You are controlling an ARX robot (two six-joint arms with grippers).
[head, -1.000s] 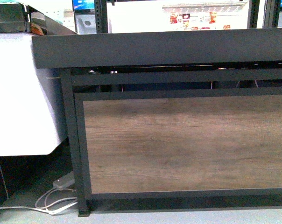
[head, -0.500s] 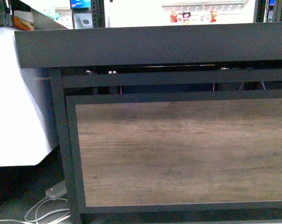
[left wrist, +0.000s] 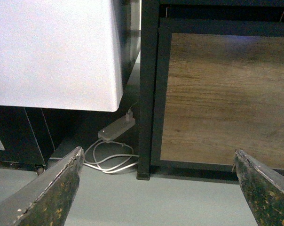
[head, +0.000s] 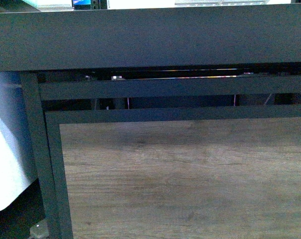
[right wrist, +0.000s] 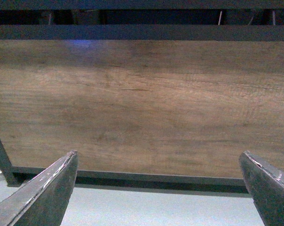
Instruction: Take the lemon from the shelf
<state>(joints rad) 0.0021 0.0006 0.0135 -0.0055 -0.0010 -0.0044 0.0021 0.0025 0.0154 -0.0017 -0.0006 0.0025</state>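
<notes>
One shelf (head: 140,40) closer, panel (head: 190,184) larger

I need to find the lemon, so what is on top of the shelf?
Nothing on top shows. The front view faces the shelf at its black rim, which hides the tray surface and any lemon. The wrist views look lower, at the wood-grain front panel.

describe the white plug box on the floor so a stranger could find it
Find the wood-grain front panel and the black leg at its edge. On the floor between that leg and the white unit lies a small white power strip, alone in having a looped white cable trailing from it.
</notes>
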